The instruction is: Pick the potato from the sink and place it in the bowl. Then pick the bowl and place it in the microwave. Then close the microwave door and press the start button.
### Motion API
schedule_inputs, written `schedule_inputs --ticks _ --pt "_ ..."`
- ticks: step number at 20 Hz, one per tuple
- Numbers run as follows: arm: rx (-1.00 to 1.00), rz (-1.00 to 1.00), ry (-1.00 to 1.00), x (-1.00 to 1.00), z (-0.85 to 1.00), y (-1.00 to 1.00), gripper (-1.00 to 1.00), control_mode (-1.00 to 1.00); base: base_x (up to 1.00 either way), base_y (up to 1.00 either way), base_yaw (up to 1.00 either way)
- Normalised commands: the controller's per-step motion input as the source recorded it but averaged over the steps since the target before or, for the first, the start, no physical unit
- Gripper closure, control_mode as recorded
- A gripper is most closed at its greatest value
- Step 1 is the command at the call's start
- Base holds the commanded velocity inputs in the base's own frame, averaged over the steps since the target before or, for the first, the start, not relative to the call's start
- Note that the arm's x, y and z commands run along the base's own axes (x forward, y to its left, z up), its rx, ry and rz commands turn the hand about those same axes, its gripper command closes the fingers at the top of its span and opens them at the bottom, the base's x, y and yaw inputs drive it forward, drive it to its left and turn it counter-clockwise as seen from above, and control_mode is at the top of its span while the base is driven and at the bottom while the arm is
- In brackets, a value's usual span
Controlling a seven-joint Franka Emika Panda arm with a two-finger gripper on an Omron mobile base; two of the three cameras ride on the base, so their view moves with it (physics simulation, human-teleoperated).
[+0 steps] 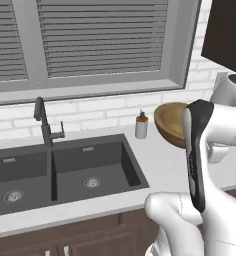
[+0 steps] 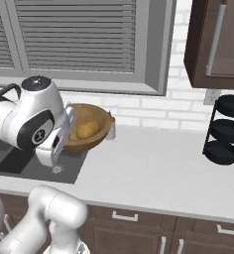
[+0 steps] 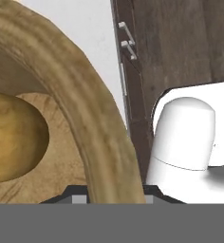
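The tan wooden bowl [image 2: 100,124] hangs tilted above the counter, just right of the sink [image 1: 110,167], and also shows as the bowl [image 1: 170,122] behind my forearm. The yellowish-brown potato [image 2: 87,129] lies inside it. In the hand view the bowl's thick rim [image 3: 80,109] runs between my finger tips, with the potato [image 3: 12,137] close on the left. My gripper [image 3: 111,195] is shut on that rim. Both sink basins are bare down to their steel drains. The microwave and its door are out of view.
A dark faucet [image 1: 43,122] stands behind the sink, and a soap dispenser [image 1: 141,125] sits on the counter beside the bowl. A black tiered rack [image 2: 224,130] stands at the far right under a dark wall cabinet [image 2: 215,39]. White counter [image 2: 153,168] stretches between them.
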Motion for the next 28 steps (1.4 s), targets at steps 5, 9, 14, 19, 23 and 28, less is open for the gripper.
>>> schedule_inputs --ticks 5,9,14,19,23,28 --pt "-0.01 0.00 -0.03 -0.50 0.26 0.21 1.00 -1.00 0.00 0.00 0.00" --pt "-0.07 0.00 -0.11 -0.64 0.27 0.26 1.00 -1.00 0.00 0.00 0.00" --pt "-0.06 0.00 -0.05 -0.48 0.23 0.17 1.00 -1.00 0.00 0.00 0.00" --pt "-0.01 0.00 0.00 -0.05 0.06 0.02 1.00 1.00 -0.27 -0.01 0.00" --pt "0.00 0.00 0.00 0.00 0.00 0.00 1.00 1.00 -0.93 -0.23 -0.04" --pt "0.00 0.00 0.00 0.00 0.00 0.00 1.00 1.00 -1.00 -0.44 -0.22"
